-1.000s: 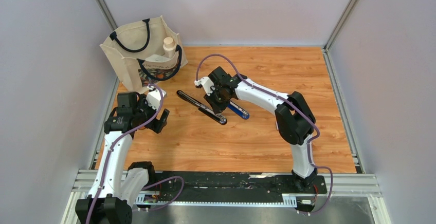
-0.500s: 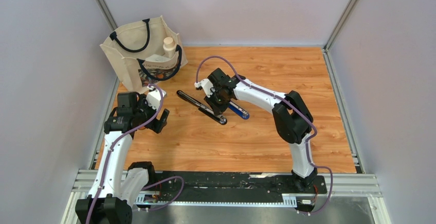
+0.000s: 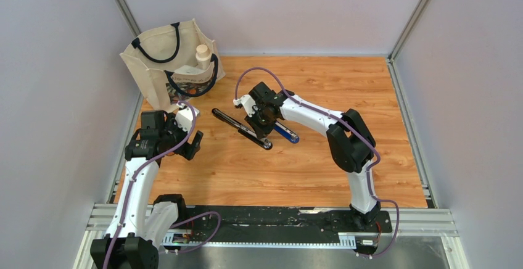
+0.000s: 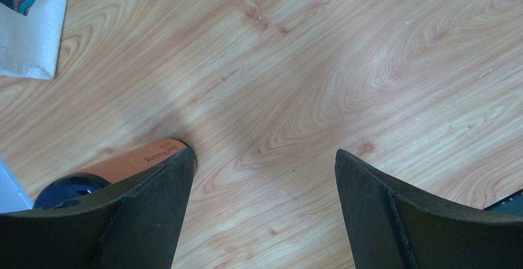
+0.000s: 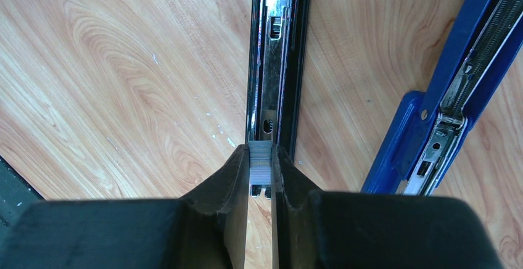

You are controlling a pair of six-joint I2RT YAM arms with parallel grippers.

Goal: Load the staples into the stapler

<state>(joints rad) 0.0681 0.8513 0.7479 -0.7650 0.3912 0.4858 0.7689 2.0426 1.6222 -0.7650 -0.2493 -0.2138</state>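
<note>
Right wrist: right fingers point(image 5: 228, 186) pinch staples point(image 5: 260, 160), long axis along the black stapler point(image 5: 279, 65); left fingers point(image 4: 154, 204) spread.

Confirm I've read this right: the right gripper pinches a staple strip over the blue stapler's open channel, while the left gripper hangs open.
Wrong stapler. The right gripper pinches the staple strip over the open channel of the black stapler; the blue stapler lies open beside it, as the right wrist view shows. The left gripper does hang open.
</note>
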